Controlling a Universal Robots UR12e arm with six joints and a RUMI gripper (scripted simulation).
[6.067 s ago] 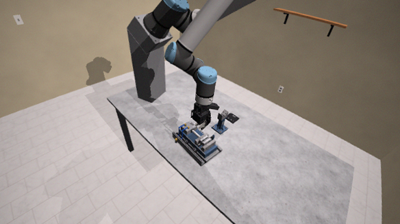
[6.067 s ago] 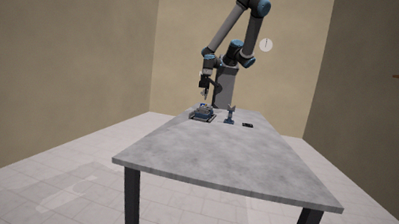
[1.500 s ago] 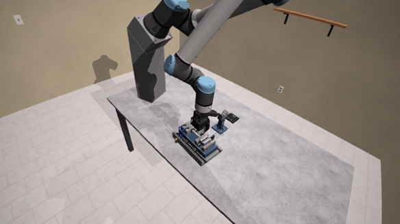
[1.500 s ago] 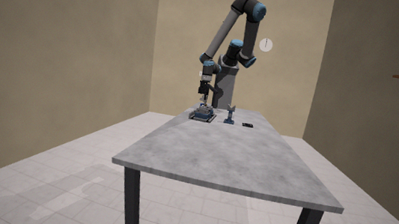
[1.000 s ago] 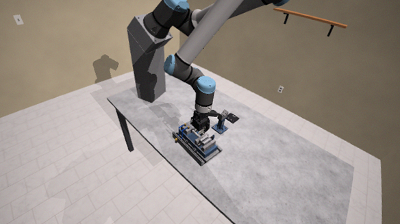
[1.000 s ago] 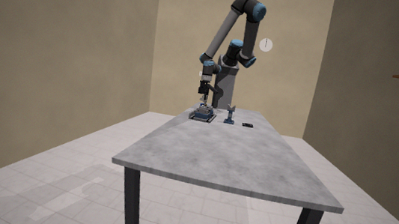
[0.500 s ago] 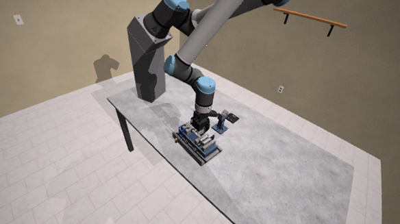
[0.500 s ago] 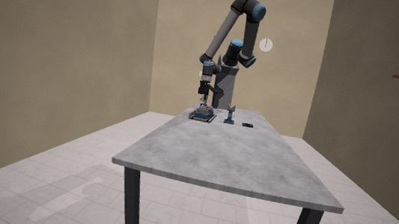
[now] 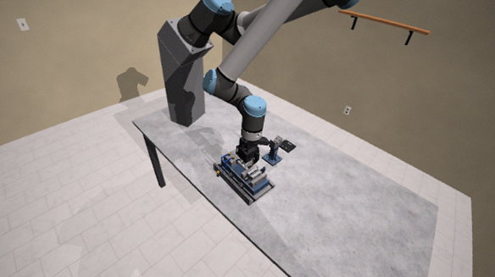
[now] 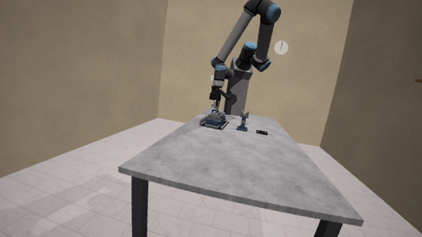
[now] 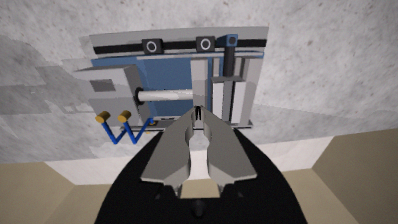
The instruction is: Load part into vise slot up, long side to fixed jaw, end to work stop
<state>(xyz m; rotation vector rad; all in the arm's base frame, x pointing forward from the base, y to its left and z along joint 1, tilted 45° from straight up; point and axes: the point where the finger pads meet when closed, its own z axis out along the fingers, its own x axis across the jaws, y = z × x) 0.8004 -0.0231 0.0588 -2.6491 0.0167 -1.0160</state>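
The part (image 9: 252,173) (image 11: 217,102) lies in the open vise (image 9: 260,188) (image 10: 214,122) (image 11: 167,70), between the rod-side jaw (image 11: 199,80) and the fixed jaw (image 11: 254,90). From the wrist it looks like two smooth, pale grey strips with a dark milled slot running lengthwise between them, facing up. Its long side runs parallel to the fixed jaw and looks right up against it, though a hairline gap would be too small to tell. One end meets the dark work stop (image 11: 229,62); a narrow gap shows on the rod side. The gripper (image 9: 252,164) (image 10: 217,109) (image 11: 198,107) is closed on nothing, its fingertips together and appearing over the rod-side jaw; whether they touch it, I cannot tell.
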